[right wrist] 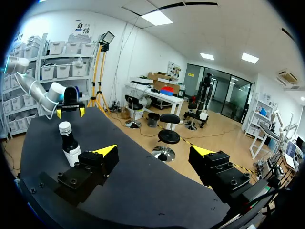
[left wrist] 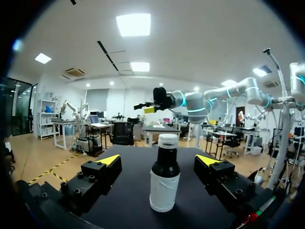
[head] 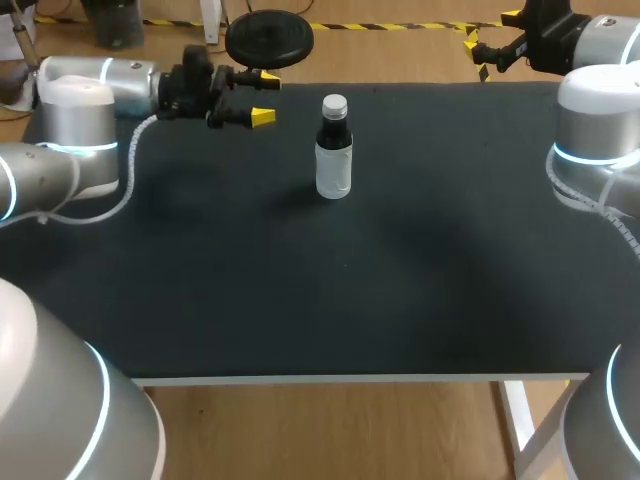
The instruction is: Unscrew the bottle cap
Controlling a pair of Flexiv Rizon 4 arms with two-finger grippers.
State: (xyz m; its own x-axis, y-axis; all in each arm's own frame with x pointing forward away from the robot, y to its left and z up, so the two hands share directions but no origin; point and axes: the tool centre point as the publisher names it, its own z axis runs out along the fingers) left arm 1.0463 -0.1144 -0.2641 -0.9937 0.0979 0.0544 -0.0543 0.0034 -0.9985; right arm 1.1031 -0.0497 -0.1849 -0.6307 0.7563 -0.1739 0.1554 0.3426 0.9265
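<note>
Bottle [left wrist: 164, 191] upright on the black table [head: 400, 280], just ahead of the left gripper [head: 265, 97], fingers spread; cap [left wrist: 167, 140] apparently on. Right gripper [right wrist: 153, 151], spread too, well apart.

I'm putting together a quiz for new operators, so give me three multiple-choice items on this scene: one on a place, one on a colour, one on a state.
1. Where is the bottle?
A) lying at the table's far corner
B) upright on the table, ahead of the left tool
C) lying at the table's near edge

2. What colour is the cap?
A) white
B) red
C) green

3. How is the left tool?
A) shut on the cap
B) shut on the bottle
C) open, touching nothing

Answers:
1 B: the left wrist view shows it standing ahead of that tool.
2 A: it is pale above the dark neck.
3 C: both fingers stand clear of the bottle.
</note>
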